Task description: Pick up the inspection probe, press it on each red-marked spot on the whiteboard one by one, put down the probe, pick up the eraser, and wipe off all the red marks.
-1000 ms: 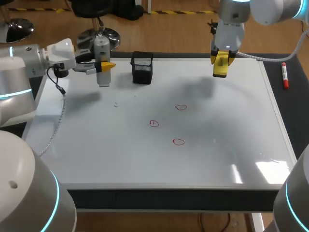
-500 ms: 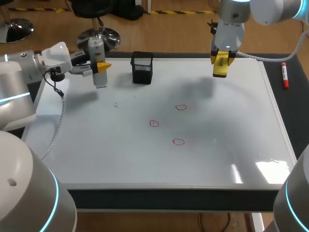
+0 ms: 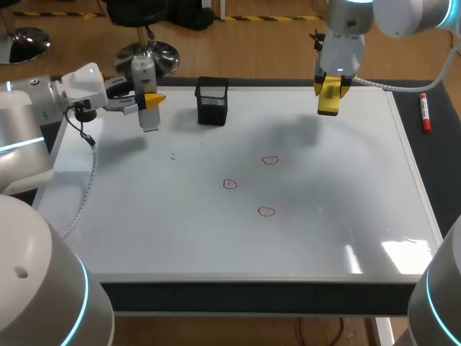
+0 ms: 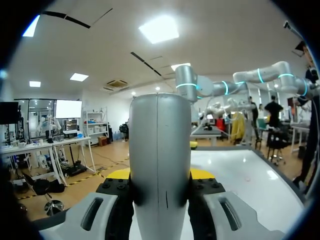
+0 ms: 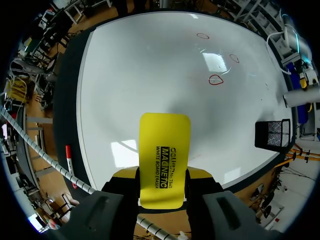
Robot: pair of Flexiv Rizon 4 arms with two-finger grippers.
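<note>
My left gripper (image 3: 149,99) is shut on the grey cylindrical inspection probe (image 3: 146,90), which it holds upright above the far left corner of the whiteboard (image 3: 324,238). In the left wrist view the probe (image 4: 160,160) fills the space between the yellow-tipped fingers (image 4: 202,173). My right gripper (image 3: 329,86) hangs over the far right part of the board, shut on the yellow eraser (image 3: 329,98); the eraser (image 5: 164,160) points down at the board. Three red-marked spots sit mid-board: one (image 3: 270,160) farthest, one (image 3: 229,184) to the left, one (image 3: 266,211) nearest.
A black mesh cup (image 3: 212,101) stands at the board's far edge, just right of the probe. A red marker (image 3: 425,113) lies on the dark table strip beyond the board's right edge.
My left arm has drawn the probe a little to the left and back, then held still. The right arm and eraser have not moved.
</note>
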